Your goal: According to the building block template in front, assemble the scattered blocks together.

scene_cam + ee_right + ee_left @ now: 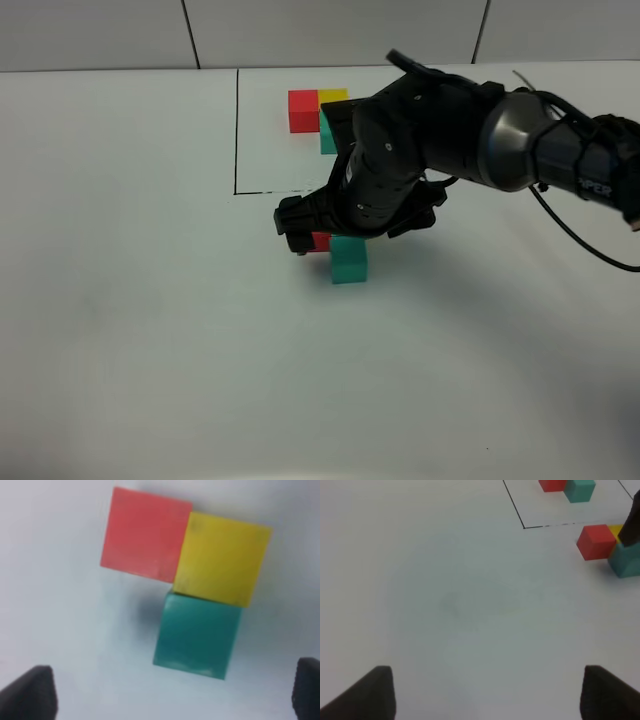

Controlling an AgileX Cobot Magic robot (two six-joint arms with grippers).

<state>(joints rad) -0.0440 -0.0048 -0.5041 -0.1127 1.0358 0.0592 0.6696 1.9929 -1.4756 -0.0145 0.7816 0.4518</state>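
Teal cube lay nearest, touching yellow, L-shaped like the template, upper centre; right gripper released above; left gripper released, idle.

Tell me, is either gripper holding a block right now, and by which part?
Nothing is held. The right gripper hangs open above the red cube, yellow cube and teal cube, touching none. The left gripper is open over bare table.
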